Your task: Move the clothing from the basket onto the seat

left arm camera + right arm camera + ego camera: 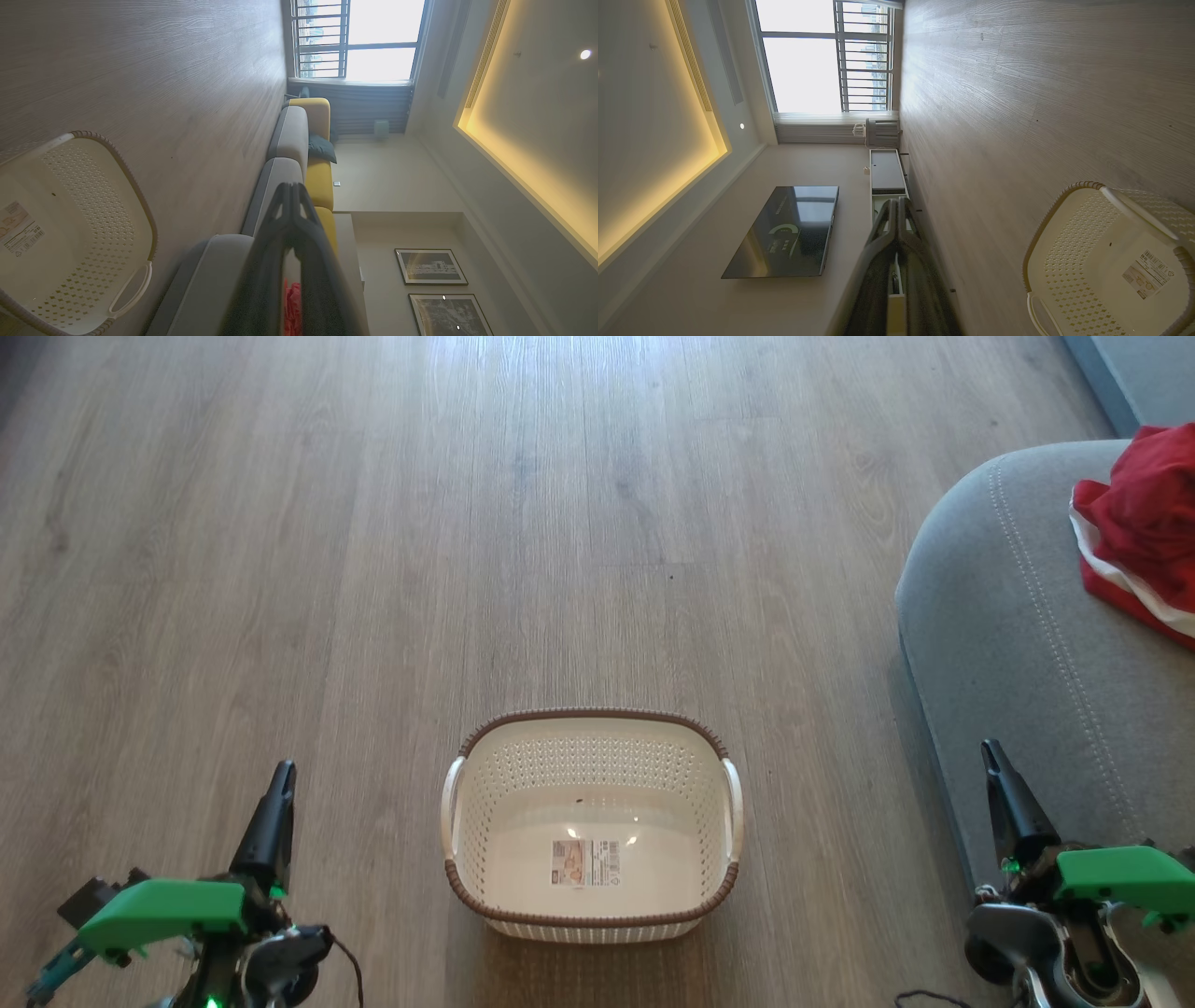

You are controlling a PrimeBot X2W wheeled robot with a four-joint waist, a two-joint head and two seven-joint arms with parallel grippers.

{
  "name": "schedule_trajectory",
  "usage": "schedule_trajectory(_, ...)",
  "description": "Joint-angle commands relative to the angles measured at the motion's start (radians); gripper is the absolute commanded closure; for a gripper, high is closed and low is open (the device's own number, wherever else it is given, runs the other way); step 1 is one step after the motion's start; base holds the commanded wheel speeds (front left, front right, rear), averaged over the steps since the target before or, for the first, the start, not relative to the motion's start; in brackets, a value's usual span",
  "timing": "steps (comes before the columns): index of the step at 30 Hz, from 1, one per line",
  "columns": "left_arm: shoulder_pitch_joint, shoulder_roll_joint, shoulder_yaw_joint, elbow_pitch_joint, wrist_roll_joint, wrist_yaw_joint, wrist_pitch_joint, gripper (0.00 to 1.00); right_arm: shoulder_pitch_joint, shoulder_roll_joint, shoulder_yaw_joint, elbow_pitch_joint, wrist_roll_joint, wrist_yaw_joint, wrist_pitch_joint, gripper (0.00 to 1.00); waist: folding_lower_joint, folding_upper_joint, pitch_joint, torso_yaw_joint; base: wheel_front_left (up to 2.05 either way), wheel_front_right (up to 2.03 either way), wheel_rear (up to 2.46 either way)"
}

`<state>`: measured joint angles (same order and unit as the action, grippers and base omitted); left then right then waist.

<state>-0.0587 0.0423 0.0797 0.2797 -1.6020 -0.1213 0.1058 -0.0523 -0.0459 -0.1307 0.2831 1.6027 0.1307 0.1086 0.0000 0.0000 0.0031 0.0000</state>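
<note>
Bright red fabric clothing (pixel 1144 513) lies on grey upholstered seat (pixel 1008 644), far right. I judge it limp, light; pinch a raised fold. Fingers pressed together on left gripper (pixel 285 773) and right gripper (pixel 990 751).

clothing (pixel 1141 513) on seat (pixel 1008 653), basket (pixel 653 922) on floor (pixel 373 569) to its left

A pale wood-plank floor (pixel 373 569) runs to a barred window (pixel 822 60). A dark television (pixel 784 231) hangs above a low cabinet (pixel 886 172), and two framed pictures (pixel 430 266) hang on a cream wall.
</note>
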Motion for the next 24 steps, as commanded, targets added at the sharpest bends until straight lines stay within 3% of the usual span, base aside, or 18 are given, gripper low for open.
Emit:
schedule_trajectory(1, -0.049, 0.008, 0.034, -0.034, -0.007, -0.009, 0.007, 1.0, -0.056, -0.004, 0.017, -0.038, 0.006, 0.0, 0.005, 1.0, 0.0, 0.0, 0.0, 0.0, 0.0, 0.0, 0.0)
schedule_trajectory(24, -0.049, 0.008, 0.034, -0.035, -0.007, -0.009, 0.007, 1.0, -0.056, -0.004, 0.017, -0.038, 0.006, 0.0, 0.004, 1.0, 0.0, 0.0, 0.0, 0.0, 0.0, 0.0, 0.0)
